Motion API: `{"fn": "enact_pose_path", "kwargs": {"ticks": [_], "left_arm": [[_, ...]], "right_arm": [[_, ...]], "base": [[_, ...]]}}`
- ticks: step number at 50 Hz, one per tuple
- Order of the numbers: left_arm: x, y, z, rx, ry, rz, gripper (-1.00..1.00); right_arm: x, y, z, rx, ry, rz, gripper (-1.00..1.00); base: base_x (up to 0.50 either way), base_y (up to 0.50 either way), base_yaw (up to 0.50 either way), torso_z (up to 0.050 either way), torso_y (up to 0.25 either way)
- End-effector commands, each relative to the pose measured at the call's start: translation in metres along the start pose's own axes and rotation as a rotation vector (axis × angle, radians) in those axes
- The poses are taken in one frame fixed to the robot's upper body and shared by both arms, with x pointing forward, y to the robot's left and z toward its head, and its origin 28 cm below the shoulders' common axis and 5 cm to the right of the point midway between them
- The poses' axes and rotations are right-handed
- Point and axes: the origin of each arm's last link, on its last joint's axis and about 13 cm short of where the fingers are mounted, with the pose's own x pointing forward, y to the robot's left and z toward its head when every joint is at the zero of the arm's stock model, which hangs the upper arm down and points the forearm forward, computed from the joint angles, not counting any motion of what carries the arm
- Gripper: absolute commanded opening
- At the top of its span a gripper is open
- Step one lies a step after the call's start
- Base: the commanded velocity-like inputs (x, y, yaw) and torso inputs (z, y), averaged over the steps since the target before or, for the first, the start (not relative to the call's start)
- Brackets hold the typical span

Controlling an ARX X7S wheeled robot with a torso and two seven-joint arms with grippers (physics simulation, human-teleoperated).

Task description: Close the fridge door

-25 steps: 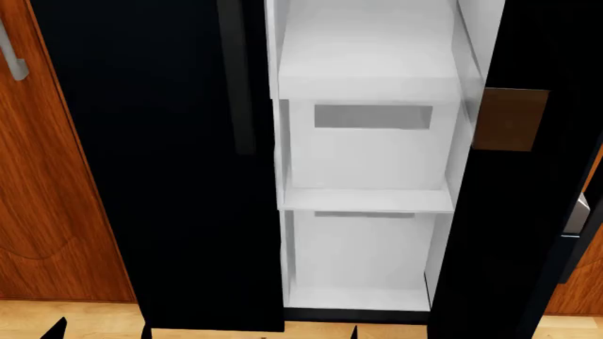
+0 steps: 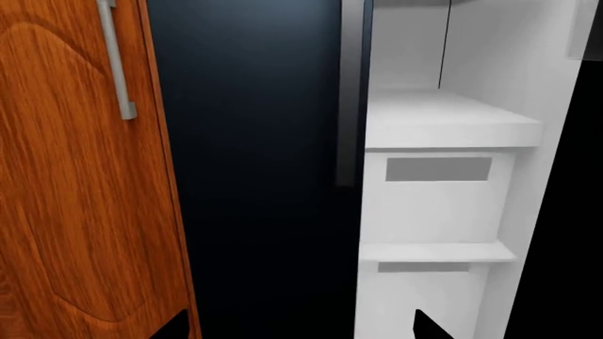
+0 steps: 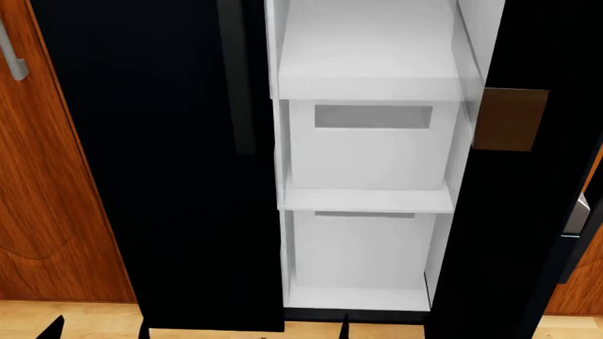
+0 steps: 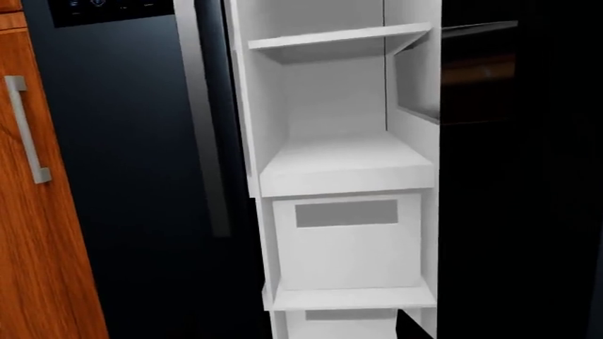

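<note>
Two black door panels framed the white fridge interior (image 3: 363, 141) in the head view: a closed one on the left carrying a long vertical bar handle (image 3: 237, 78), and the fridge door (image 3: 527, 212) swung open on the right, its glossy face reaching down toward the wood floor (image 3: 85, 318). A brown patch (image 3: 509, 119) showed on the open door's dark surface. Inside, a white shelf (image 3: 368, 78) sat above a drawer (image 3: 369, 145) with a grey recessed front, and a second drawer (image 3: 363, 251) lay below it. A reddish wood cabinet door (image 3: 42, 176) with a grey metal handle (image 3: 11, 56) stood just beside the closed panel. Only dark tips of the left gripper (image 2: 296, 326) and right gripper (image 4: 407, 326) showed; I could not tell whether either pair of jaws was apart or together. Neither touched the door.
</note>
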Motion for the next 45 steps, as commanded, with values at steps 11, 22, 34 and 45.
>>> {"fn": "enact_pose_path", "kwargs": {"ticks": [11, 22, 34, 45], "left_arm": [[-0.0036, 0.0012, 0.0014, -0.004, -0.010, -0.004, 1.00], [-0.0033, 0.0017, 0.0025, -0.006, -0.011, -0.006, 1.00], [-0.0040, 0.0026, 0.0036, -0.004, -0.014, -0.010, 1.00], [-0.0029, 0.0029, 0.0031, -0.008, -0.014, -0.010, 1.00]], "right_arm": [[-0.0034, 0.0026, 0.0020, -0.032, -0.023, 0.022, 1.00], [-0.0019, 0.0018, 0.0040, 0.009, -0.027, -0.003, 1.00], [-0.0018, 0.0028, 0.0035, 0.023, -0.018, -0.007, 1.00], [-0.0009, 0.0026, 0.0038, 0.025, -0.018, -0.010, 1.00]], "base": [[-0.34, 0.00, 0.00, 0.000, 0.000], [-0.11, -0.05, 0.00, 0.000, 0.000], [0.00, -0.50, 0.00, 0.000, 0.000], [0.00, -0.50, 0.00, 0.000, 0.000]]}}
